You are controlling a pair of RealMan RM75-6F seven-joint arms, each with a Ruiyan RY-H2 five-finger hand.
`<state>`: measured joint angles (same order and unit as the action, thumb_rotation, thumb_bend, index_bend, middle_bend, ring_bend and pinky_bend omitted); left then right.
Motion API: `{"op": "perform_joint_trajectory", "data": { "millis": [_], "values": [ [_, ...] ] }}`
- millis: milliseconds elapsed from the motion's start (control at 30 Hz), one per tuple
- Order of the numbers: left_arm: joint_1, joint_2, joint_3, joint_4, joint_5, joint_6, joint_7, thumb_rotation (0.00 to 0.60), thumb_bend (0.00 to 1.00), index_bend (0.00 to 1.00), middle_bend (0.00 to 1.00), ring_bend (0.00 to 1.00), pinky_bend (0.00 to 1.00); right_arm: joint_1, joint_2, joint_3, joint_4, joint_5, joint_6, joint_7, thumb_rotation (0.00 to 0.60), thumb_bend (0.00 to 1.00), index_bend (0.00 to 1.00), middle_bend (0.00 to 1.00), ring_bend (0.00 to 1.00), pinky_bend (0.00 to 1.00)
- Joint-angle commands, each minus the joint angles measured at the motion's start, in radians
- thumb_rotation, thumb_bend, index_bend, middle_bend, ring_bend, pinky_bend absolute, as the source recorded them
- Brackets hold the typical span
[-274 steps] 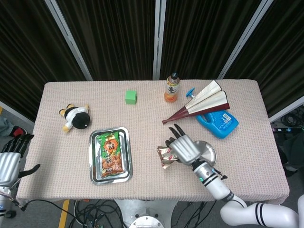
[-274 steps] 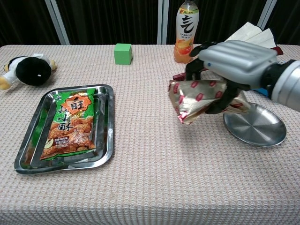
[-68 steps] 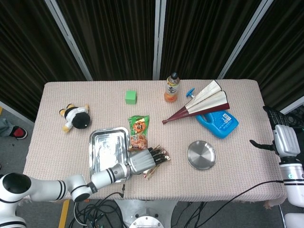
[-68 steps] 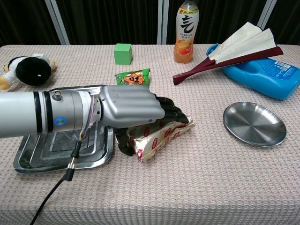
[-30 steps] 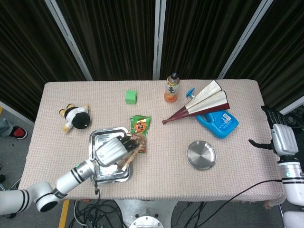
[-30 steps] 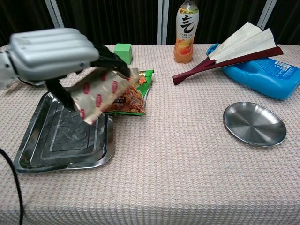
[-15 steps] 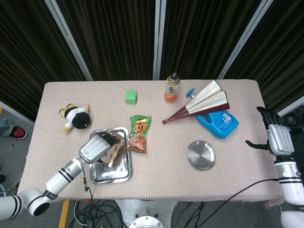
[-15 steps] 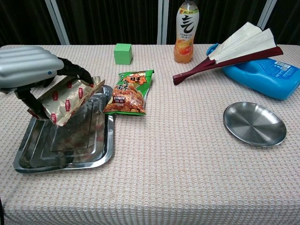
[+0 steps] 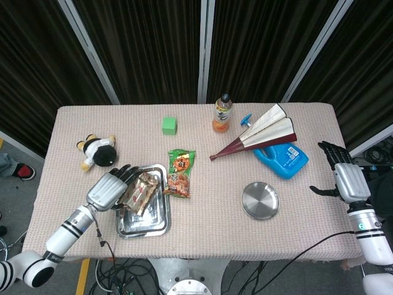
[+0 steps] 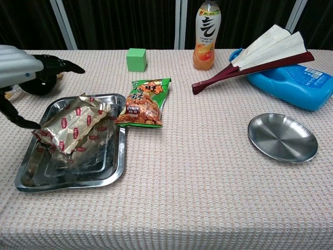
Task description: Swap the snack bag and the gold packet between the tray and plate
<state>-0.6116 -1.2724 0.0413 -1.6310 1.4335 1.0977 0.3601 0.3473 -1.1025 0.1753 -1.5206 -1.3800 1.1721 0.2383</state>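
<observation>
1. the gold packet (image 10: 73,127) lies in the tray (image 10: 111,172) at the near left of the table (image 10: 208,198), its left end propped on the tray's left rim.
2. the left hand (image 9: 108,188) sits just left of the packet with fingers spread apart and nothing in its grasp; in the chest view its thumb tip is right at the packet's left edge, and contact cannot be told.
3. the snack bag (image 10: 144,102) lies on the table just right of the tray's far corner, one edge overlapping the rim.
4. the plate (image 10: 282,138) stands to the right, well apart from both.
5. the right hand (image 9: 344,176) hovers over the table's right edge, fingers apart, holding nothing.
</observation>
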Motion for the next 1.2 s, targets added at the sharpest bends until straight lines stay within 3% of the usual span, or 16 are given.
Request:
{"op": "perform_joint_trajectory", "data": {
  "millis": [33,267,467,733,933,1200],
  "values": [
    [0.053,0.044,0.011,-0.028,0.010,0.070,-0.012,0.600,0.10,0.01,0.05,0.07,0.29,0.045,0.003,0.002,-0.033,-0.025,-0.037,-0.060,0.600,0.00,0.00,0.03,0.00,0.00],
    [0.187,0.113,0.010,-0.023,-0.051,0.215,-0.057,0.600,0.10,0.01,0.05,0.07,0.28,0.201,-0.037,0.026,-0.104,-0.049,-0.188,-0.230,0.600,0.00,0.00,0.03,0.00,0.00],
    [0.293,0.130,0.009,0.019,-0.084,0.313,-0.119,0.600,0.10,0.02,0.05,0.07,0.27,0.376,-0.154,0.056,-0.086,0.007,-0.373,-0.369,0.600,0.00,0.00,0.01,0.00,0.00],
    [0.372,0.137,0.018,0.036,-0.061,0.368,-0.170,0.600,0.10,0.02,0.05,0.07,0.27,0.611,-0.376,0.085,0.095,0.119,-0.588,-0.471,0.600,0.00,0.00,0.00,0.00,0.00],
    [0.406,0.134,0.015,0.065,-0.040,0.388,-0.191,0.600,0.10,0.02,0.06,0.07,0.26,0.717,-0.548,0.096,0.261,0.235,-0.608,-0.557,0.600,0.00,0.00,0.00,0.00,0.00],
    [0.433,0.137,0.001,0.103,-0.031,0.387,-0.225,0.600,0.10,0.02,0.06,0.05,0.24,0.811,-0.645,0.083,0.384,0.371,-0.658,-0.616,0.600,0.00,0.00,0.00,0.00,0.00]
  ]
}}
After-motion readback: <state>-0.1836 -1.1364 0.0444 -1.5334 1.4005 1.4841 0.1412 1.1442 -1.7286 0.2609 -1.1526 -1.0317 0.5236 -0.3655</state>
